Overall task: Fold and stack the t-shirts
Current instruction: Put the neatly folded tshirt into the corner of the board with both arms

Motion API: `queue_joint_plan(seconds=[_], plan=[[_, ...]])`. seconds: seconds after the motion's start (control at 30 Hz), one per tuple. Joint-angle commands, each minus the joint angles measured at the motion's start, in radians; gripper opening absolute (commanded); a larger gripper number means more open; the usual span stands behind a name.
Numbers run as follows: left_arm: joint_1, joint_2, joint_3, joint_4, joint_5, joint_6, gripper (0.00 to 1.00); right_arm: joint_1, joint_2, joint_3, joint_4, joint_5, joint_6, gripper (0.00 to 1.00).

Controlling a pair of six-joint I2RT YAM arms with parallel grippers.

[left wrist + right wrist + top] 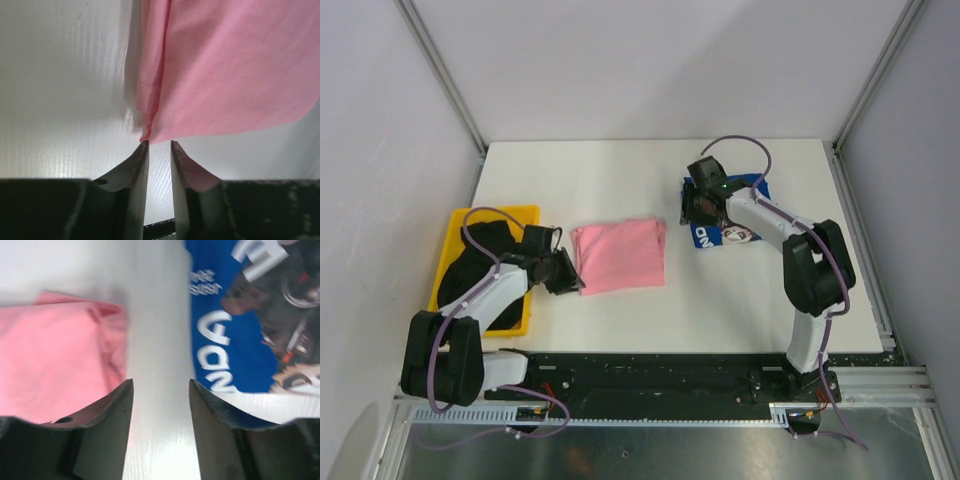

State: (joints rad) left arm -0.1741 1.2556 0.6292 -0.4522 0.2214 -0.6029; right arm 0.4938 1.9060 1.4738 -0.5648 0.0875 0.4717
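A folded pink t-shirt (620,255) lies in the middle of the white table. My left gripper (567,275) is at its near left corner, open with a narrow gap and empty; in the left wrist view its fingertips (144,146) stand just short of the pink corner (225,70). A folded royal-blue t-shirt (725,228) with white lettering lies at the right. My right gripper (692,208) hovers open and empty over bare table between the pink shirt (55,355) and the blue one (235,330). Black t-shirts (480,265) lie in the bin.
A yellow plastic bin (455,235) stands at the table's left edge, partly under my left arm. Grey walls and metal frame posts surround the table. Bare table lies behind and in front of the shirts.
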Motion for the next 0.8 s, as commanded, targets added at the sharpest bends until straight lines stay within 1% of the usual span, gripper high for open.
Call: queue_joint_plan(seconds=[0.0,0.07,0.13,0.23,0.53,0.63,0.77], plan=[[0.013,-0.051,0.017,-0.010,0.029,0.028,0.33,0.006,-0.054,0.020,0.167,-0.184,-0.071,0.58],[0.016,-0.059,0.024,-0.021,0.030,0.033,0.37,0.005,-0.028,0.031,0.209,-0.243,-0.083,0.64],[0.021,-0.063,0.028,-0.030,0.029,0.037,0.39,-0.001,0.006,0.044,0.237,-0.290,-0.084,0.69],[0.029,-0.071,0.029,-0.040,0.031,0.041,0.42,-0.011,0.066,0.071,0.264,-0.345,-0.077,0.73],[0.035,-0.072,0.035,-0.046,0.044,0.046,0.59,-0.009,0.223,0.173,0.268,-0.358,-0.084,0.75],[0.035,-0.066,0.033,-0.045,0.051,0.042,0.62,-0.009,0.269,0.190,0.278,-0.360,-0.093,0.76],[0.035,-0.051,0.031,-0.045,0.054,0.037,0.63,0.005,0.304,0.210,0.272,-0.347,-0.097,0.76]])
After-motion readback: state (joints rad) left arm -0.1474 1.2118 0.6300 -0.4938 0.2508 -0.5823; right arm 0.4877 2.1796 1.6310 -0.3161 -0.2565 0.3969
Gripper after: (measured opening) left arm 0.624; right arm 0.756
